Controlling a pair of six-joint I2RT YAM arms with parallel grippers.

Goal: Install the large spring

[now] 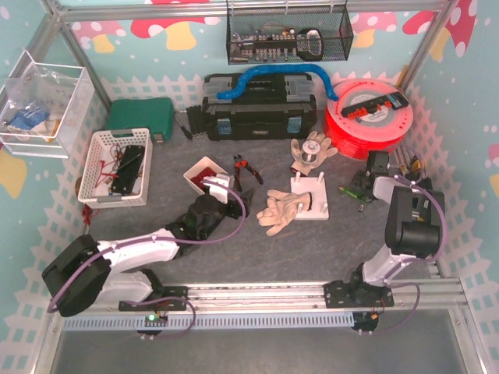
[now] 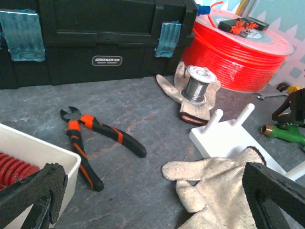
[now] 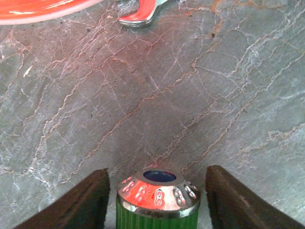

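Red coiled springs (image 2: 14,169) lie in a small white bin (image 2: 45,160); which of them is the large spring I cannot tell. The white peg base (image 2: 228,138) stands to the right, partly under a knit glove (image 2: 214,183). My left gripper (image 2: 152,202) hangs open over bare mat between bin and glove, holding nothing. From above, the left gripper (image 1: 221,188) sits beside the bin (image 1: 201,173), left of the peg base (image 1: 312,201). My right gripper (image 3: 158,202) straddles a green chrome-capped fitting (image 3: 158,195), with gaps on both sides of it.
Orange-handled pliers (image 2: 90,138) lie near the bin. A wire spool (image 2: 198,86) rests on a second glove. A black toolbox (image 1: 257,109) and a red filament reel (image 1: 370,117) stand at the back. A white basket (image 1: 117,167) is at the left.
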